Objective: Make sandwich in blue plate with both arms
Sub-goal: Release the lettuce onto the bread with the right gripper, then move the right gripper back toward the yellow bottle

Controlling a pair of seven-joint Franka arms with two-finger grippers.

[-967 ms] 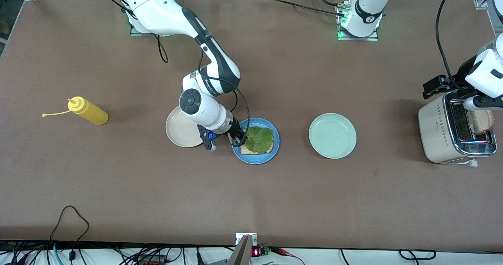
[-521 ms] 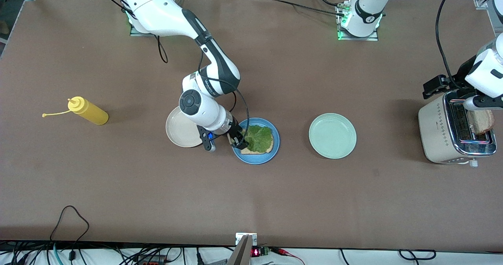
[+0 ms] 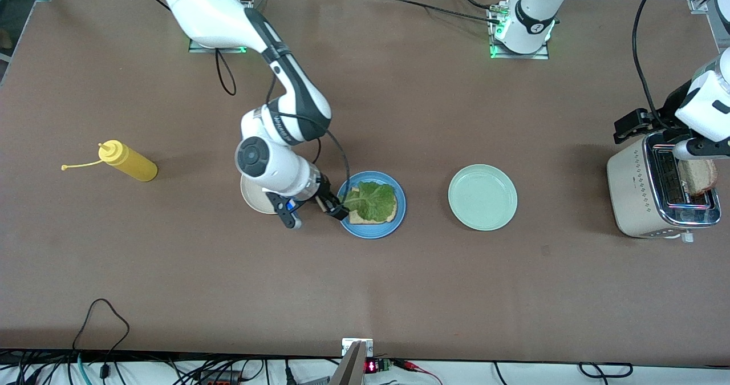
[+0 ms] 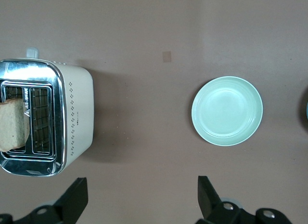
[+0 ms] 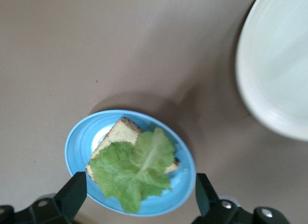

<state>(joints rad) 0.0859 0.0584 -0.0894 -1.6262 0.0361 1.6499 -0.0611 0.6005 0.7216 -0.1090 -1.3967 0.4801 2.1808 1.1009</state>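
Note:
The blue plate point(image 3: 372, 232) holds one bread slice point(image 3: 358, 219) with a green lettuce leaf point(image 3: 373, 201) lying on it. My right gripper point(image 3: 335, 207) is open and empty, low at the plate's rim toward the cream plate. In the right wrist view the gripper point(image 5: 139, 188) has its fingers wide apart over the lettuce point(image 5: 132, 168), bread point(image 5: 122, 132) and plate point(image 5: 79, 137). A second bread slice point(image 3: 697, 177) stands in the toaster slot and also shows in the left wrist view point(image 4: 12, 125). My left gripper point(image 3: 630, 127) is open and empty, high up beside the toaster; it shows in its wrist view point(image 4: 142, 200).
A cream toaster point(image 3: 644, 197) stands at the left arm's end of the table. A mint-green plate point(image 3: 482, 197) lies between it and the blue plate. A cream-white plate point(image 3: 252, 199) lies under the right wrist. A yellow squeeze bottle point(image 3: 128, 162) lies toward the right arm's end.
My right gripper has drawn back from the lettuce's edge toward the cream plate. The lettuce stays on the bread, its stem now toward the gripper. The left arm has not moved.

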